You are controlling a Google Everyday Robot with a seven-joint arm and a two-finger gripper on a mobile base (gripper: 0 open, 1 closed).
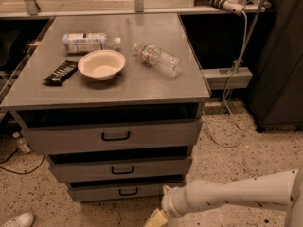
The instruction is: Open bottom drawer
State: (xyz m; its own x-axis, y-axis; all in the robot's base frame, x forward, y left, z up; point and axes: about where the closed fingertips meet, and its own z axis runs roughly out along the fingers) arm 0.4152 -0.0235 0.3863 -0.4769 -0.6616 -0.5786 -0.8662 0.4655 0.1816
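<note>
Presently, in the camera view, a grey metal cabinet point(199, 126) stands on a speckled floor point(246, 160) and carries three stacked drawers. The bottom drawer point(94, 193) is the lowest of the three, with a small black loop handle point(128, 191) at the centre of its front. Above it are the middle drawer point(156, 167) and the tall-fronted top drawer point(61, 138), and a dark gap shows above each front. The white arm point(227, 196) enters from the right edge and runs low across the floor toward the cabinet. The gripper point(155, 218) is at the lower edge of the frame, below and to the right of the bottom drawer's handle and apart from it. The frame edge cuts the gripper off, but it is wide open. On the worktop point(128, 86) rests a cream bowl point(101, 64). A black wrapper point(61, 72) lies just left of the bowl, a white-labelled bottle point(90, 42) lies on its side behind it, and a clear plastic bottle point(158, 59) lies on its side to the right. A white shoe point(16, 220) shows at the lower left corner.
</note>
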